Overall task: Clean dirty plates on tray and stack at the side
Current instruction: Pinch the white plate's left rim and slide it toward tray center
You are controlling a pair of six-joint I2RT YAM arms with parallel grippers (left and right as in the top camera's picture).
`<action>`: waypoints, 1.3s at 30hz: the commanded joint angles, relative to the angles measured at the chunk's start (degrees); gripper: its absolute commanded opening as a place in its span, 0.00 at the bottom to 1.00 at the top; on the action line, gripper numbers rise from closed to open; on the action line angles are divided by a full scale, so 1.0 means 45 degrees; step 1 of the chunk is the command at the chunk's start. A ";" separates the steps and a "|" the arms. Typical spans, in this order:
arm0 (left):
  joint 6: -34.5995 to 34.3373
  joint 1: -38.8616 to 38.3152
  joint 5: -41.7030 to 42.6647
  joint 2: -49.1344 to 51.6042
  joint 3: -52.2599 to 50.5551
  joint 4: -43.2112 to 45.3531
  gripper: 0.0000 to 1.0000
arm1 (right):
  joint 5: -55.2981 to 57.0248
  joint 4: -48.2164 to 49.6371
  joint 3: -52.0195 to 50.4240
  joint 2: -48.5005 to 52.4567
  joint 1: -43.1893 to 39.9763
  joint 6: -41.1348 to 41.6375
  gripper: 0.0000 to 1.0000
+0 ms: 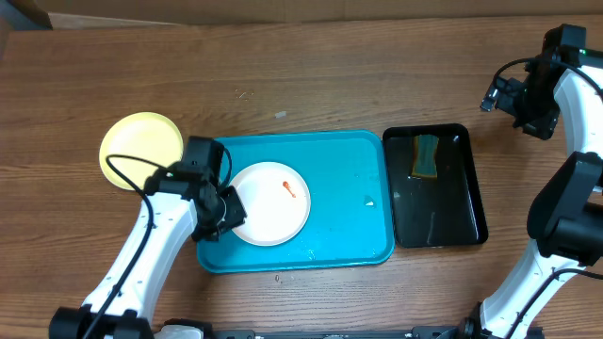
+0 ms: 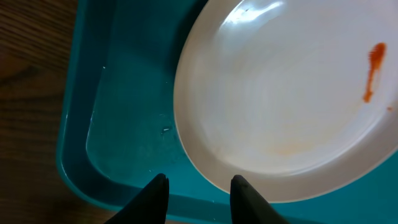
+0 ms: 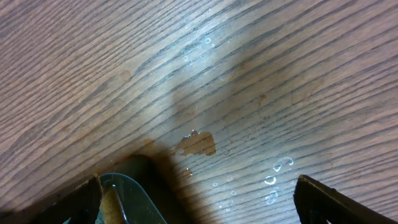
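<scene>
white plate (image 2: 280, 93) on tray (image 2: 124, 124); rim just beyond left fingers (image 2: 152, 202), parted; right fingers (image 3: 329, 199) spread wide

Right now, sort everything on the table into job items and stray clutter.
Job: smeared white plate; turquoise tray; yellow plate, beside the tray; probably the sponge in the black tray.
Lying about: small specks on the wood; water droplets on the wood.

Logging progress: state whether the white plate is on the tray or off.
On: the white plate lies inside the tray, toward its left end.
</scene>
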 commanded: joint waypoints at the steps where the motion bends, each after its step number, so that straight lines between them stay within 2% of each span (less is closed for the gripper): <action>1: 0.0253 -0.0078 -0.0005 0.0471 -0.0947 0.0724 0.34 | -0.0063 0.0024 0.0209 -0.0296 -0.0015 0.0097 1.00; 6: 0.0340 -0.0078 0.0112 0.0899 -0.1341 0.1817 0.34 | -0.0063 0.0024 0.0209 -0.0296 -0.0015 0.0097 1.00; 10: 0.0840 -0.0083 0.0816 0.1302 -0.1341 0.3016 0.35 | -0.0063 0.0024 0.0209 -0.0296 -0.0015 0.0097 1.00; 17: 0.0840 -0.0228 0.1719 0.2438 -0.1292 0.4459 0.34 | -0.0063 0.0024 0.0209 -0.0296 -0.0015 0.0097 1.00; 24: 0.1681 -0.0495 0.1763 0.3007 -0.0262 0.4065 0.32 | -0.0063 0.0024 0.0209 -0.0296 -0.0015 0.0097 1.00; 31: 0.1676 -0.0947 0.1695 0.3045 0.1326 0.3866 0.35 | -0.0063 0.0024 0.0209 -0.0296 -0.0015 0.0097 1.00; 37: 0.1540 -0.1681 0.1501 0.3045 0.1579 0.4478 0.38 | -0.0063 0.0024 0.0209 -0.0296 -0.0015 0.0097 1.00; 39: 0.1535 -0.1821 0.0986 0.3045 0.1841 0.4090 0.38 | -0.0063 0.0024 0.0209 -0.0296 -0.0015 0.0097 1.00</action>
